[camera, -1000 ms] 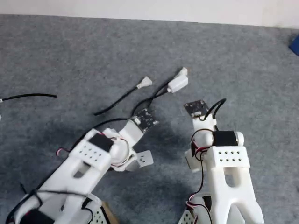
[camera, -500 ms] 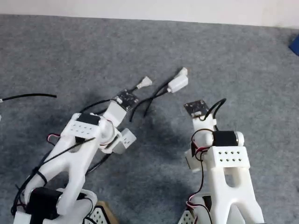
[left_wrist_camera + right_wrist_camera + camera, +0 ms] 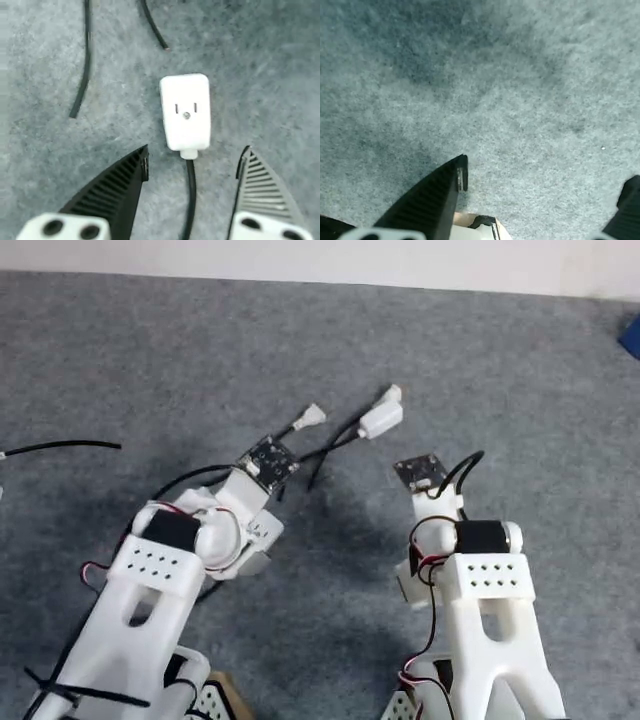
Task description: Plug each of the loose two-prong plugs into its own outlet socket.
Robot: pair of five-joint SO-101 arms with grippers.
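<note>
The left gripper (image 3: 195, 148) hangs spread wide above the grey carpet (image 3: 45, 130), the white outlet socket (image 3: 185, 112) lying face-up just past its fingertips (black cord (image 3: 191, 185) between them), and the right gripper (image 3: 547, 170) gapes likewise.

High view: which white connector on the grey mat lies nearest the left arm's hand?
The white outlet socket just past its fingertips. The left hand is open right in front of it.
</note>
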